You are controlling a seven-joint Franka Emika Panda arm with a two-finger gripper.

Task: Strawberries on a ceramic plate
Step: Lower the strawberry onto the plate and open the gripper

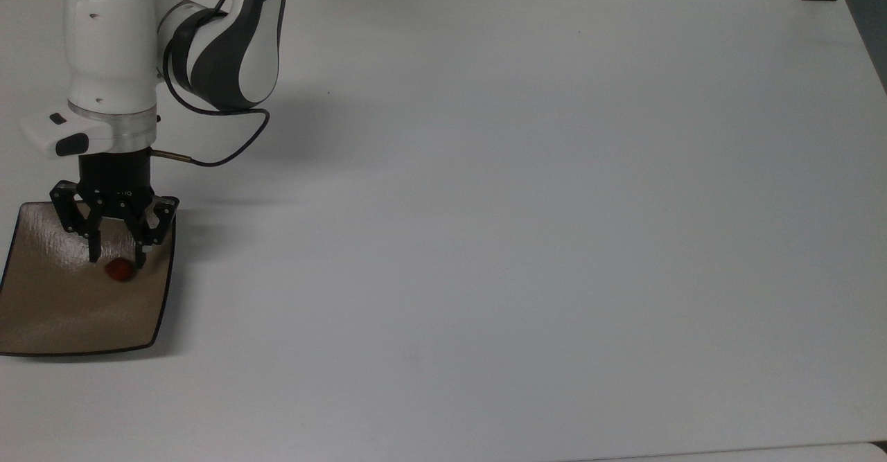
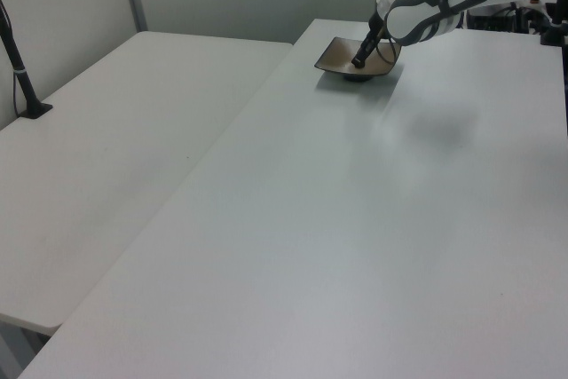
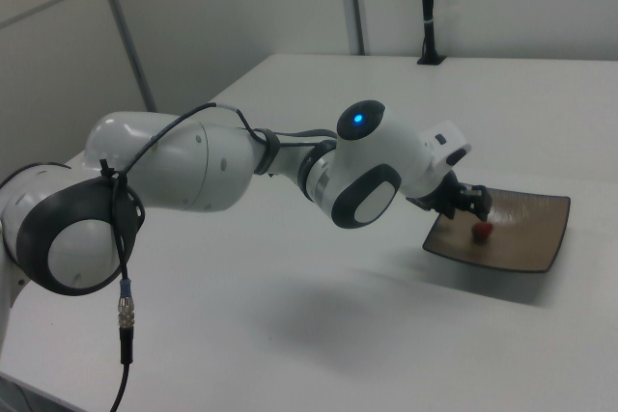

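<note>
Your gripper point(image 1: 116, 261) poised over the ceramic plate point(image 1: 62, 316), fingers spread apart and empty, strawberry point(image 1: 119, 270) lying on the plate just below your fingertips, white table point(image 1: 520, 206) beneath.

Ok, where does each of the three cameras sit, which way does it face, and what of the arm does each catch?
Top view: overhead, looking down on the white table; white arm and open gripper over the square glossy tan-brown plate.
Left view: low at one table end, facing along it to the far plate; arm at the top.
Right view: beside the robot, facing across its arm to the plate.
Shared by the top and right views: the tiny red strawberry lying on the plate.
</note>
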